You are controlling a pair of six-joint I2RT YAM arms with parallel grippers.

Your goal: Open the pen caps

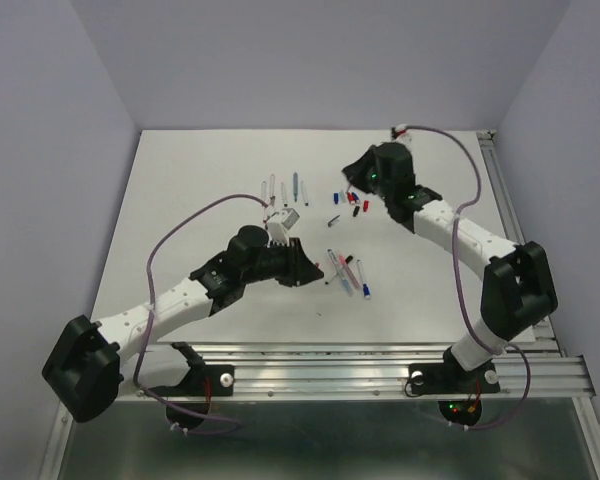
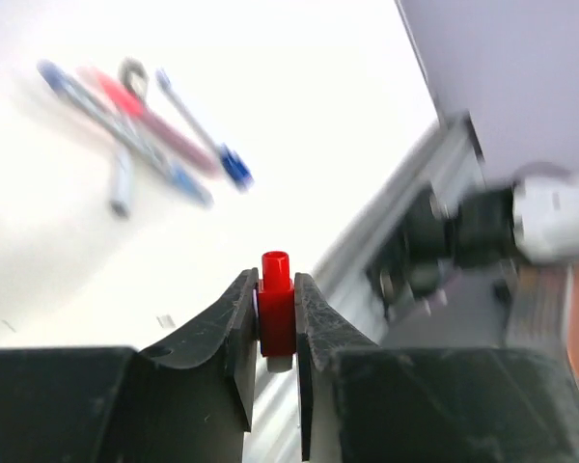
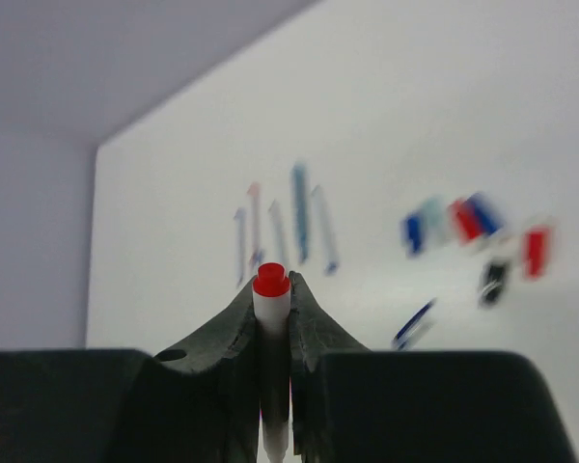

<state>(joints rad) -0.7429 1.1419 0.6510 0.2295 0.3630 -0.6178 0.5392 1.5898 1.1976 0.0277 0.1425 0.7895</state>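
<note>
Left gripper (image 2: 275, 285) is clamped on a red cap (image 2: 277, 323). The cap stands upright between the pads, its narrow end poking above the tips. No barrel shows in it, so it reads as off its pen.

Right gripper (image 3: 272, 287) is clamped on a white barrel (image 3: 271, 309) with a red end. The barrel runs lengthwise down the gap between the fingers.

Why held so, as a judgement: one arm takes each half so a straight pull splits them. In the top view the right gripper sits well apart, at about 1 o'clock from the left, so this pull looks done.

Going outward in the top view:
- A heap of pens (image 1: 348, 272) lies just at 3 o'clock of the left gripper. Their caps are apparently on, so these are likely the next ones.
- Loose caps (image 1: 352, 200) in red, blue and black are scattered just at 6 o'clock of the right gripper.
- A row of barrels (image 1: 285, 187) lies at 9 o'clock of the right gripper.

Caps and barrels look sorted into separate patches. The red cap probably belongs with the loose caps and the held barrel with the row.

Containers: none in view, nothing is inside anything, and all of it lies on the bare table (image 1: 180, 200).
</note>
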